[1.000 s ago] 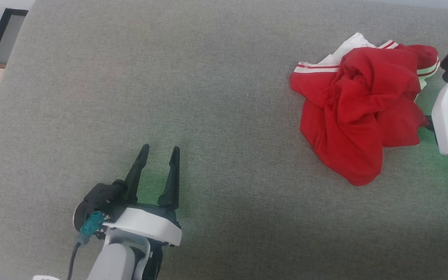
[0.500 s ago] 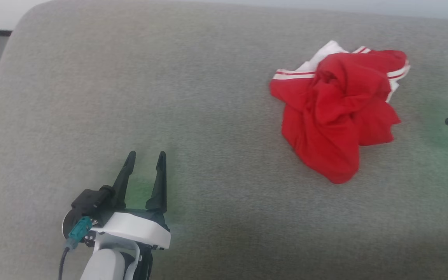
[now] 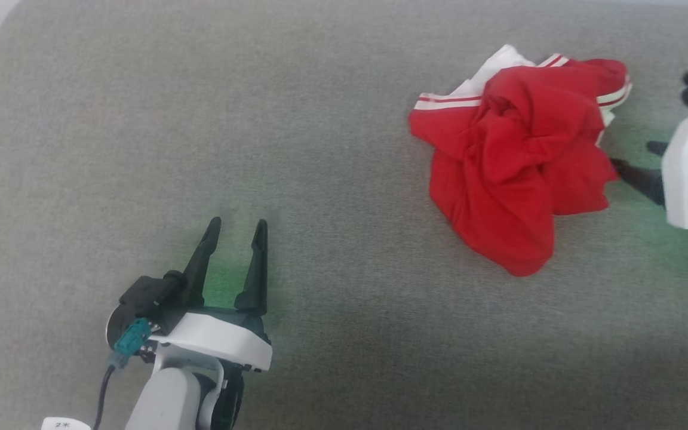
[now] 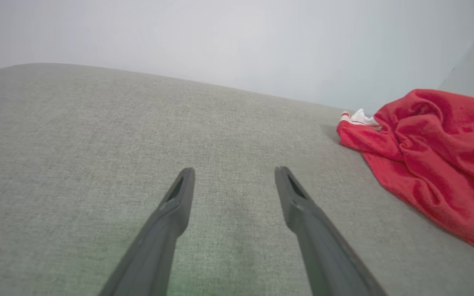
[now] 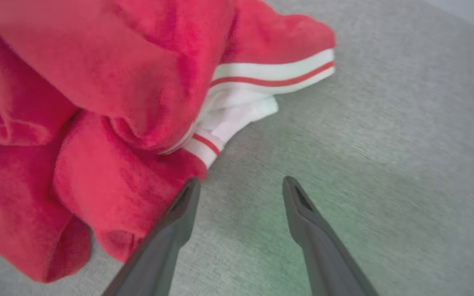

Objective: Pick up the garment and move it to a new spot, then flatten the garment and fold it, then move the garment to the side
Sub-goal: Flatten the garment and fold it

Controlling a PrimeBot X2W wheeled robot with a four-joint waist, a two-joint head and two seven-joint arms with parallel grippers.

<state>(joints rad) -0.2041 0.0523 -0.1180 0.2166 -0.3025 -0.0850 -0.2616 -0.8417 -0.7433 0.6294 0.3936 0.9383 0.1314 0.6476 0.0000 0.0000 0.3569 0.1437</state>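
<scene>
Now, from the head, the left hand (image 3: 238, 224) stands spread and empty over the grey upholstered surface (image 3: 320, 149). The crumpled bright-red cloth garment (image 3: 511, 161) with white striped trim lies well to its right, just beside the right hand (image 3: 632, 153). Left wrist: the garment (image 4: 430, 152) sits ahead-right of the fingers. Right wrist: that hand (image 5: 240, 181), pinched shut a second ago, is now spread, with one finger at the cloth's edge. The garment is released, so flattening probably follows.

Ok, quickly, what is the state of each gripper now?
Left gripper: open, holding nothing.
Right gripper: open, holding nothing, close beside the garment.
</scene>
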